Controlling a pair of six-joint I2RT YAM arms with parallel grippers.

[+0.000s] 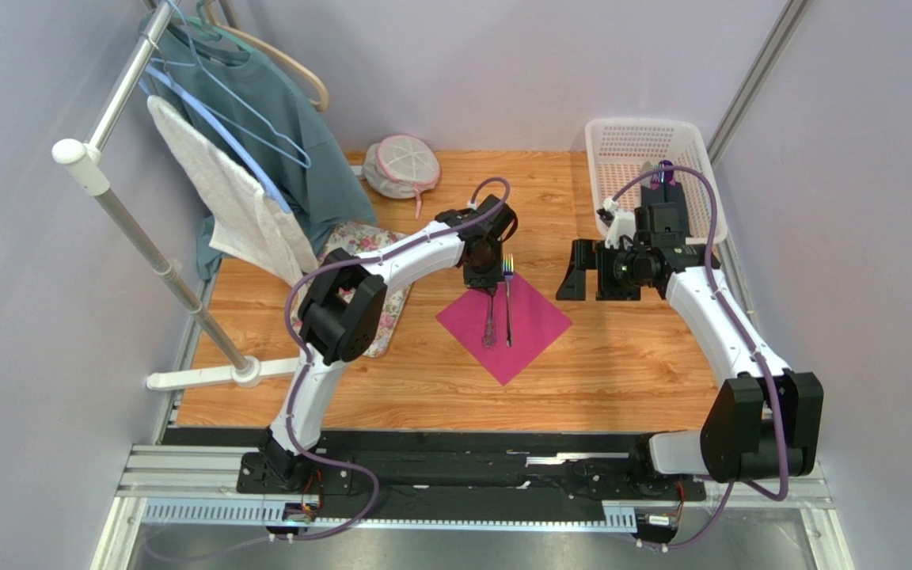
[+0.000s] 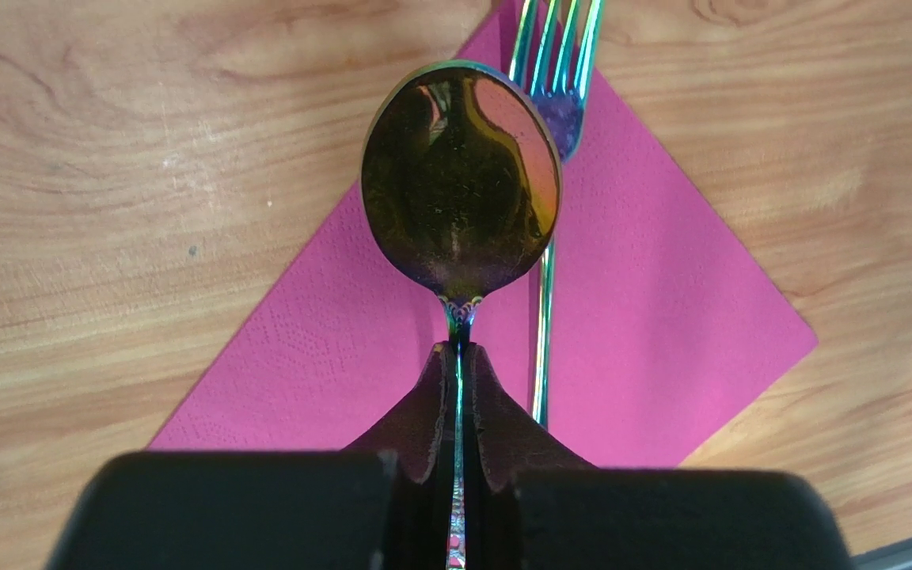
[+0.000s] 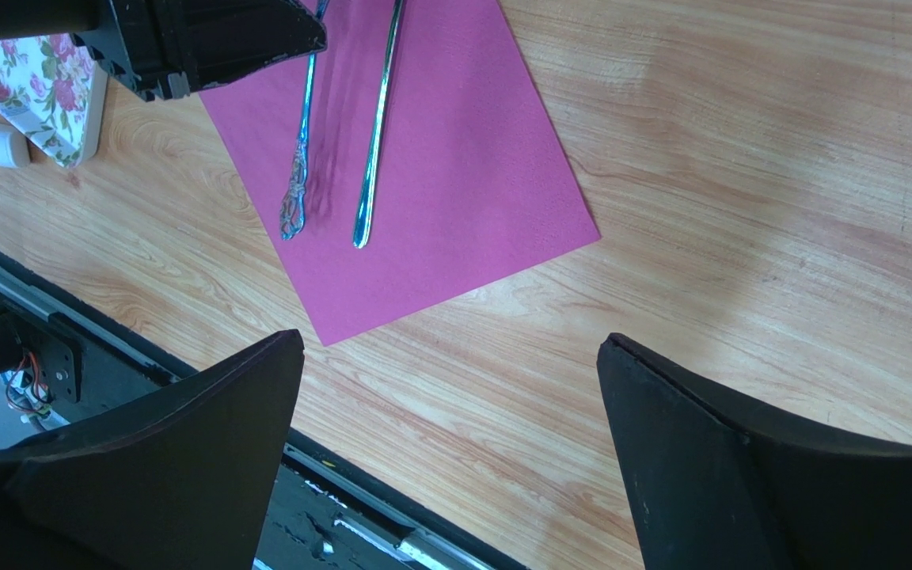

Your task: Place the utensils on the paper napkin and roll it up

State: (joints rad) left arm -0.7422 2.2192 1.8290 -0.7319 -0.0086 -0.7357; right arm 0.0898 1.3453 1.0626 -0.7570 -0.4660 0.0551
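Left claw (image 2: 458, 362), clamping the spoon (image 2: 461, 190), should ease it flat onto the napkin (image 2: 663, 333) beneath, probably near-touching; right claw (image 3: 449, 344) wide.

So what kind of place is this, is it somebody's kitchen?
Probably a robot test booth, not a kitchen. Two robot arms are bolted at the edge of a small wooden table, plain walls close it in, and a clothes rack and white basket look like practice props.
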